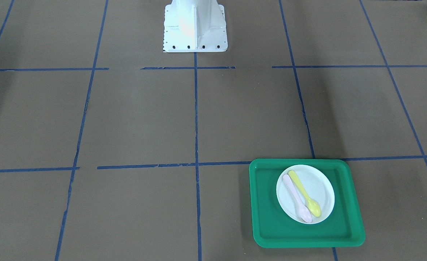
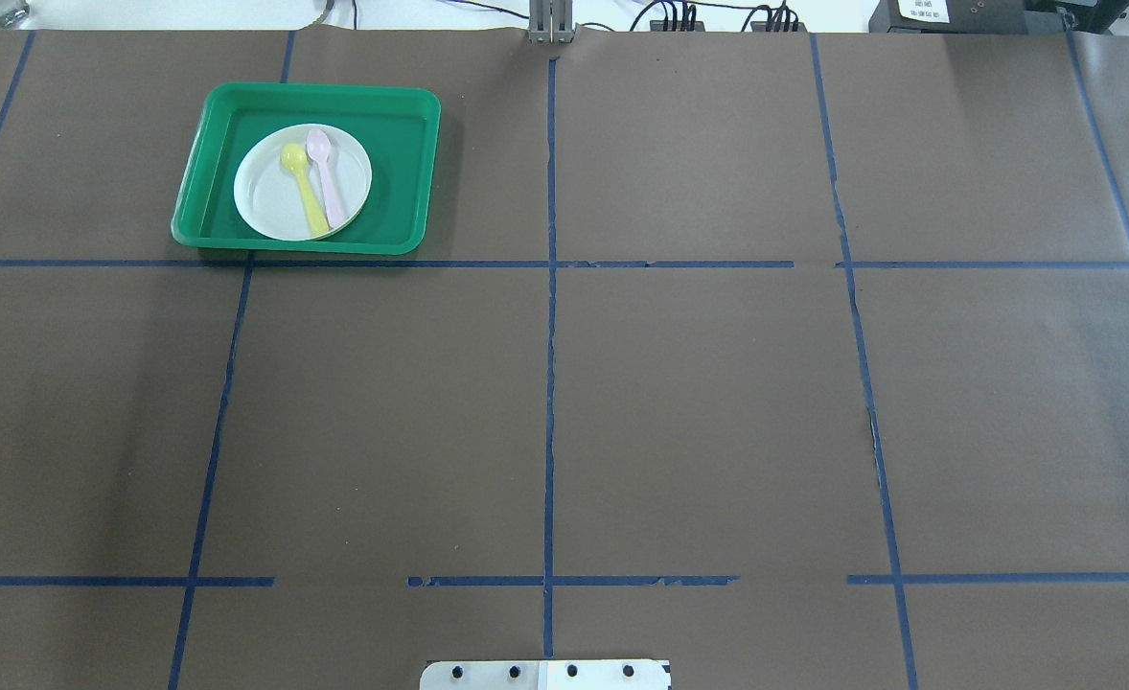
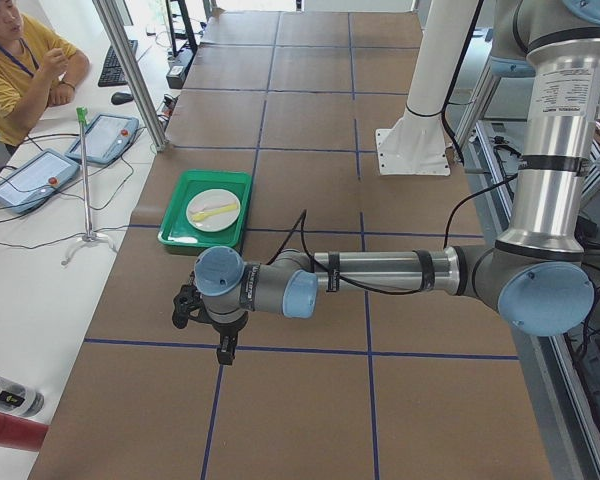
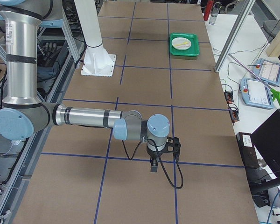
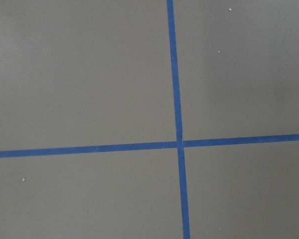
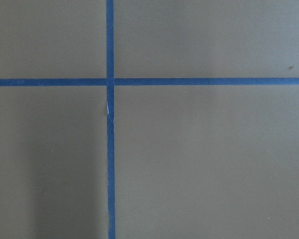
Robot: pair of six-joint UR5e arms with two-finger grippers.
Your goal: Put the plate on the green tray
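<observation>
The round white plastic plate (image 1: 322,185) lies flat inside the large rectangular green plastic tray (image 1: 264,217), near its middle and within the raised rim. A yellow plastic spoon (image 1: 304,192) and a pale pink plastic spoon (image 1: 296,197) rest side by side across it, so the placing looks done. The left gripper (image 3: 224,355) and right gripper (image 4: 153,168) hang well apart from the green tray, pointing down at the brown paper-covered table (image 1: 144,119), probably to stay out of the way. Nothing shows in either claw, but I cannot tell how far either is open.
</observation>
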